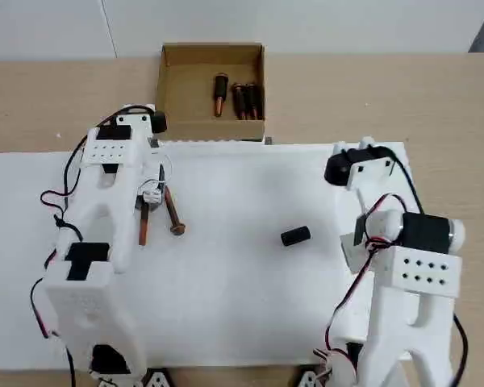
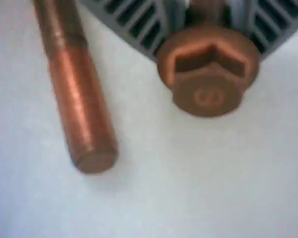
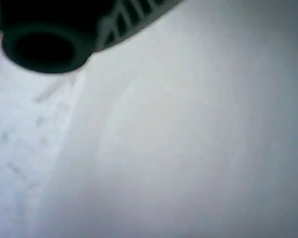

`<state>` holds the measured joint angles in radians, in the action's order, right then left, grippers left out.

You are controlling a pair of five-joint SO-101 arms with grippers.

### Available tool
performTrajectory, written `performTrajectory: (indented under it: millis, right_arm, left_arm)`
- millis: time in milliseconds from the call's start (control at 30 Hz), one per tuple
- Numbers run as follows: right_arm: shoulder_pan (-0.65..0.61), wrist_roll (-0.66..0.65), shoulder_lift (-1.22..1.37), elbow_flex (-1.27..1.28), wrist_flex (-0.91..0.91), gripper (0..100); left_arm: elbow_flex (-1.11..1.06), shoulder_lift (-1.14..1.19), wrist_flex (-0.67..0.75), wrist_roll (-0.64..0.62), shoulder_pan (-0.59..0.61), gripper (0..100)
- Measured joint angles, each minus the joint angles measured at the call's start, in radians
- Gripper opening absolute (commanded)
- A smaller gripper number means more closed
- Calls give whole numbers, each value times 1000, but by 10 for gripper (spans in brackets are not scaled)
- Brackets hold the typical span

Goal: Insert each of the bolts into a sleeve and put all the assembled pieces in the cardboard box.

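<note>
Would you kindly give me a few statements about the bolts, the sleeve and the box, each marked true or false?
1. Three assembled pieces lie in the box. True.
2. The two loose bolts lie by the right arm. False: they lie beside the left gripper.
3. A loose sleeve lies on the mat between the arms. True.
4. The box stands in the middle of the mat. False: it stands on the table, past the mat's far edge.
</note>
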<state>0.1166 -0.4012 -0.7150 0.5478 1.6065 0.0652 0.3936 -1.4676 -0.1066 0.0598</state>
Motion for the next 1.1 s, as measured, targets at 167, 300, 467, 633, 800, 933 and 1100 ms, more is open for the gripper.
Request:
performTrajectory:
  millis: [167,300,467,633,800,933,1100]
  right_arm:
    - [-2,9,-87,-25,58,6]
    - [0,9,-166,-25,78,2]
    - [0,9,-341,-26,84,2]
    - [-2,9,-559,-9,84,2]
    - [-2,55,-740,129,26,2]
    - [2,190,-872,278,-74,3]
    - [-2,239,-1007,462,-195,3]
  left_arm:
    - [0,-160,-17,0,-74,5]
    - [0,-275,-77,2,-130,5]
    - [0,-440,-203,2,-224,5]
    - [-3,-623,-238,-2,-292,5]
    - [-127,-799,-187,-77,-327,5]
    - [-331,-948,-51,-158,-327,5]
    - [-603,-1148,146,-307,-327,5]
